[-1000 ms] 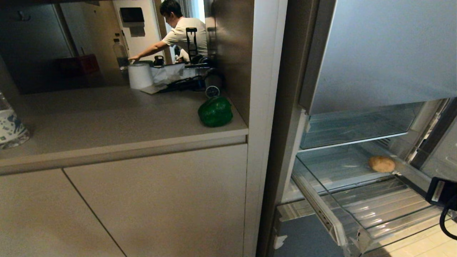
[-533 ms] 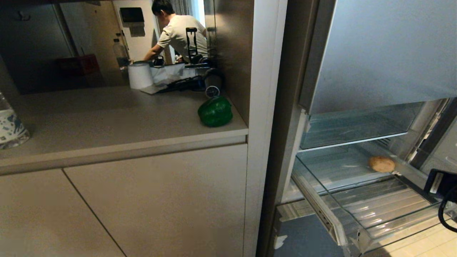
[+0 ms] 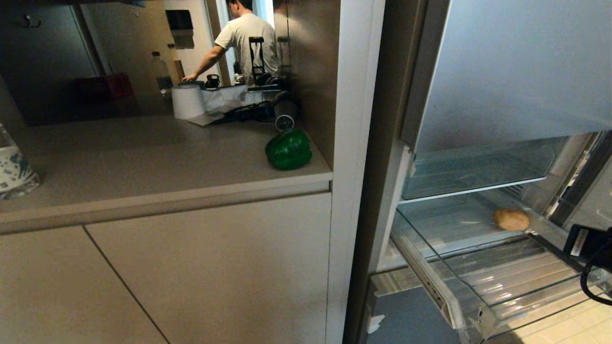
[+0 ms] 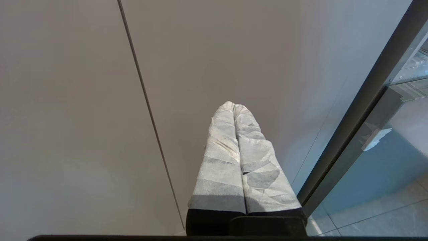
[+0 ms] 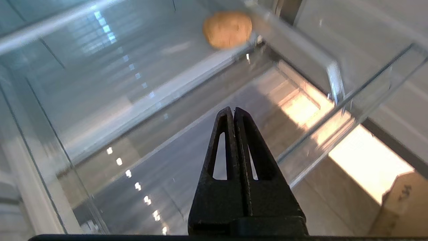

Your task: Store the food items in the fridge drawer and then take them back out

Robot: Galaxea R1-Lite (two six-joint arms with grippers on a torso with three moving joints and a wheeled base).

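Observation:
A glossy green bell pepper (image 3: 288, 149) sits on the counter (image 3: 143, 157), near its right end by the fridge wall. The fridge drawer (image 3: 516, 279) is pulled out, and a tan-brown lump (image 3: 510, 219) lies at the back right of its clear bin. In the right wrist view the same lump (image 5: 227, 29) lies well beyond my right gripper (image 5: 233, 110). That gripper is shut and empty, and hovers over the bin's ribbed bottom (image 5: 167, 150). Only the right arm's wrist (image 3: 585, 242) shows at the head view's right edge. My left gripper (image 4: 234, 105), wrapped in white tape, is shut and parked facing a cabinet door (image 4: 67, 117).
A paper roll (image 3: 187, 101), cables and a bottle (image 3: 161, 71) stand at the counter's back; a person (image 3: 246, 40) works behind them. A clear bottle with a patterned label (image 3: 14, 167) stands far left. The tall fridge door (image 3: 516, 67) and a glass shelf (image 3: 478, 167) overhang the drawer. A cardboard box (image 5: 406, 204) sits on the floor.
The right arm's wrist has crept up and to the left at the head view's edge. The person behind the counter has shifted. Pepper and tan lump have not moved.

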